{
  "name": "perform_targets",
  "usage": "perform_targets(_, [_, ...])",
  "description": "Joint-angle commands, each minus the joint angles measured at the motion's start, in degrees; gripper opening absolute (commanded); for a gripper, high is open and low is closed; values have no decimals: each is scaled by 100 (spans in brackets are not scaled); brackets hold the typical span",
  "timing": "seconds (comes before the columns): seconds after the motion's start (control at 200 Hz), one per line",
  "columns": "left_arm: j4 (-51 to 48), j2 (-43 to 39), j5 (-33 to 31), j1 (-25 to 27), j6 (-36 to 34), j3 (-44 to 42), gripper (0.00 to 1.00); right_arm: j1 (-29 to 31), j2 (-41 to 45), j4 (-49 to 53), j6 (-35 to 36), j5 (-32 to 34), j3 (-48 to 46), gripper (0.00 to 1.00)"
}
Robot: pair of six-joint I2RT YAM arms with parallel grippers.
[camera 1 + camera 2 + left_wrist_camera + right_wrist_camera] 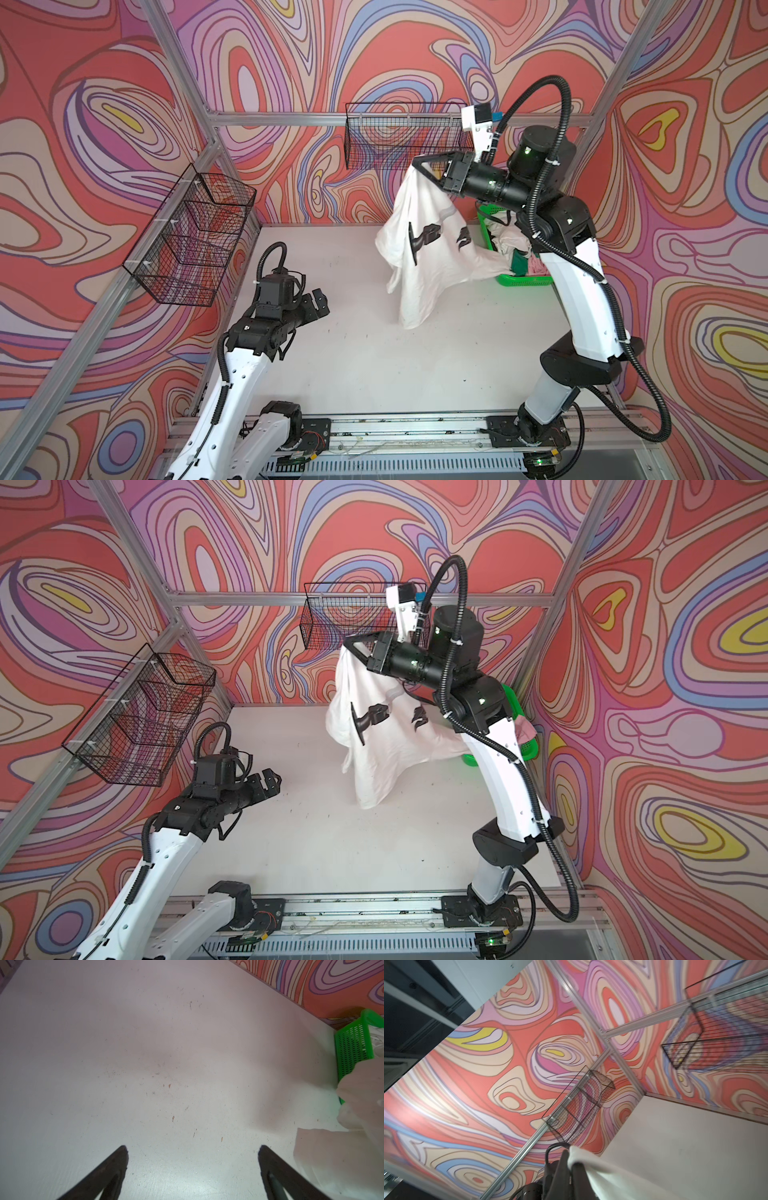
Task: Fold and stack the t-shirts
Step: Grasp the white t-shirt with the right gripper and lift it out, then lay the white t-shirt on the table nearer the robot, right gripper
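Note:
A large white t-shirt [428, 253] [386, 750] with black printed shapes hangs over the back of the white table. My right gripper [417, 163] [347, 643] is shut on its top edge, high above the table. The right wrist view shows the cloth [602, 1169] pinched between the closed jaws of that gripper [569, 1154]. The shirt's lower end touches the table, and one part trails toward the green basket [523, 280]. More t-shirts lie crumpled in the basket: white [505, 243], dark green [517, 259] and pink [525, 727]. My left gripper [318, 301] [192, 1148] hovers open and empty at the left.
The green mesh basket [351, 1047] stands in the table's back right corner. Black wire baskets hang on the left wall [191, 237] and the back wall [399, 137]. An aluminium rail [395, 428] carrying both arm bases runs along the front edge.

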State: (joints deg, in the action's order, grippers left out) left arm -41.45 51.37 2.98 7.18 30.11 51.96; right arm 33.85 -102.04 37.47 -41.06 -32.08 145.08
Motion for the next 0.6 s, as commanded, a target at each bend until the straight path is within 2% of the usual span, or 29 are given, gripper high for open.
perform_targets(0.0, [-250,-206,-578,-104,63,-12,100,401,-216,-657,-174,-451,183,0])
perform_targets(0.12, [-521,-527,-1489,-289,288,16,100,722,-430,-1190,-444,-752,-27,0])
perform_targets(0.195, [-704,-737,-2047,-349,447,42,100,798,-524,-986,-259,-706,93,0])
perform_targets(0.255, [-811,-877,-2350,-358,536,51,100,796,-337,-807,80,-519,-342,0])
perform_targets(0.325, [-897,-1011,-2589,-358,616,51,100,773,336,-899,518,-169,-1645,0])
perform_targets(0.411, [-887,-1094,-2612,-358,644,9,100,579,999,-1287,682,-28,-3253,0])
perform_targets(0.521, [-875,-963,-2408,-358,602,23,100,-38,1966,-2172,480,-106,-5550,0])
perform_targets(0.596, [-870,-861,-2311,-358,595,38,100,-528,2657,-2520,467,209,-7046,0])
